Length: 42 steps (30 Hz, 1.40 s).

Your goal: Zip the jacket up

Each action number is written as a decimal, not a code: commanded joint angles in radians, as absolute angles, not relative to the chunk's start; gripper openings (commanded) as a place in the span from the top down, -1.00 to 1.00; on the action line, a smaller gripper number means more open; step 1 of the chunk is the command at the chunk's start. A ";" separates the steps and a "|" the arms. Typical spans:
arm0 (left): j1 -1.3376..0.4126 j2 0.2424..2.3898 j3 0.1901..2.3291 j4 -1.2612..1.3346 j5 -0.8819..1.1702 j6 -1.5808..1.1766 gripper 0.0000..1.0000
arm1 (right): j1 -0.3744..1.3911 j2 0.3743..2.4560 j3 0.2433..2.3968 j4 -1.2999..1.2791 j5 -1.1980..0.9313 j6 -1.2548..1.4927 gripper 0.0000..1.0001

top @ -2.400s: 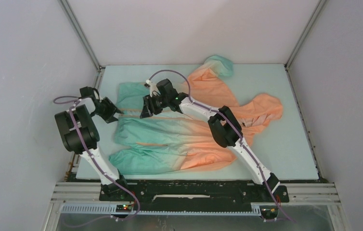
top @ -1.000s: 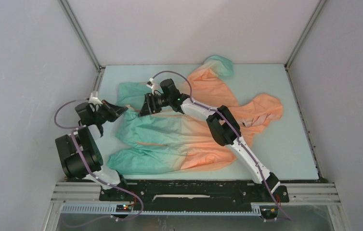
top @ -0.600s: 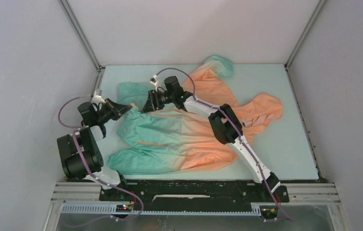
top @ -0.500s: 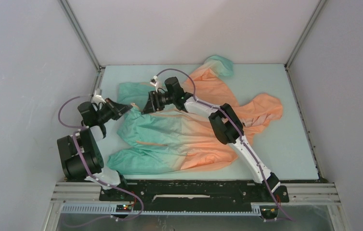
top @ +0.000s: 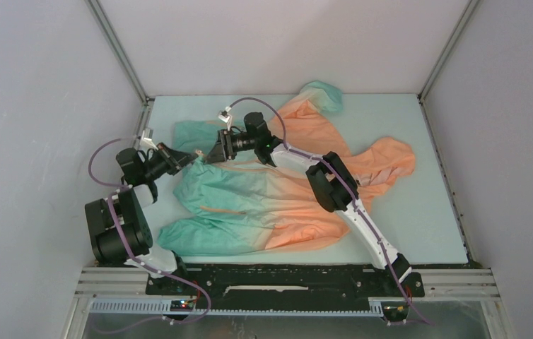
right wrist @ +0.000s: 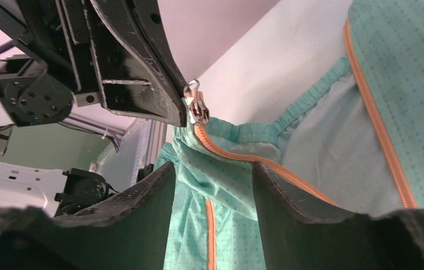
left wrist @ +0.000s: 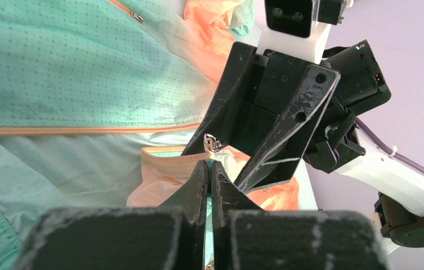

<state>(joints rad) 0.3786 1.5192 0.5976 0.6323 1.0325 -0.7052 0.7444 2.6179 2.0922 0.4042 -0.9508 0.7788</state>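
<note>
at the left of the top view, the left gripper [top: 190, 161] is pinched tight on the teal hem corner of the jacket [top: 271, 198], holding it raised above the table [top: 405, 212]. the metal zip slider [right wrist: 196, 109] sits right at its fingertips, at the end of the orange zip. just right of it, the right gripper [top: 208, 158] has its jaws partly apart, straddling a teal fold and the zip. the jacket spreads across the middle of the table, fading to the orange hood [top: 391, 159] at the right.
</note>
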 commanded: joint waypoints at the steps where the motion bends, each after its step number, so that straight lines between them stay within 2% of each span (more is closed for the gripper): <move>1: 0.373 1.499 0.580 0.698 1.069 -0.729 1.00 | 0.749 2.605 2.113 0.543 -0.978 0.862 0.08; 9: 0.367 1.503 0.578 0.699 1.068 -0.730 1.00 | 0.752 2.605 2.121 0.568 -0.983 0.885 0.36; 15: 0.357 1.498 0.574 0.713 1.075 -0.740 1.00 | 0.758 2.611 2.136 0.551 -0.972 0.871 0.44; 16: 0.357 1.498 0.571 0.723 1.076 -0.751 1.00 | 0.758 2.610 2.135 0.539 -0.966 0.863 0.43; 19: 0.358 1.494 0.570 0.726 1.081 -0.755 1.00 | 0.746 2.600 2.117 0.494 -0.922 0.830 0.17; 23: 0.359 1.494 0.574 0.717 1.086 -0.753 1.00 | 0.721 2.598 2.100 0.515 -0.923 0.849 0.09; 30: 0.359 1.518 0.584 0.733 1.114 -0.786 1.00 | 0.712 2.603 2.092 0.564 -0.981 0.798 -0.24; 36: 0.359 1.521 0.584 0.758 1.134 -0.813 1.00 | 0.717 2.614 2.097 0.654 -1.045 0.813 -0.33; 42: 0.360 1.545 0.550 0.969 1.157 -0.981 1.00 | 0.740 2.651 2.127 0.740 -1.087 0.845 -0.33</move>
